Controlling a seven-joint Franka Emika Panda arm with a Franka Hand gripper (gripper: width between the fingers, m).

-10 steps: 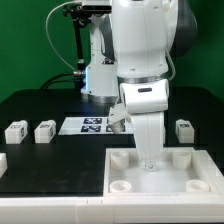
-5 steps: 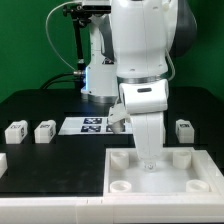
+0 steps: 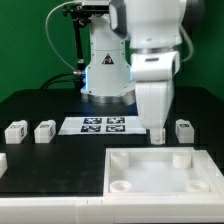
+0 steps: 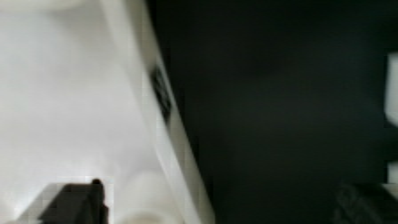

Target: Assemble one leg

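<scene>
Several small white tagged legs stand on the black table. Two are at the exterior view's left (image 3: 14, 130) (image 3: 45, 131), and two legs are at its right. My gripper (image 3: 157, 136) hangs just behind the rear rim of the large white tray (image 3: 165, 186), a little to the left of the rightmost leg. In the blurred wrist view the gripper (image 4: 228, 202) is open and empty, with one dark finger (image 4: 71, 204) over the tray's edge (image 4: 71, 100) and the black table beyond. A white blur (image 4: 391, 98) at that view's edge may be a leg.
The marker board (image 3: 97, 125) lies on the table behind the tray, left of the gripper. Another white part (image 3: 2, 160) shows at the left edge. The robot's base (image 3: 105, 75) stands at the back.
The arm has swung from above the tray's rear middle to the exterior view's right, and now hangs near the right-hand legs. No part has moved.
</scene>
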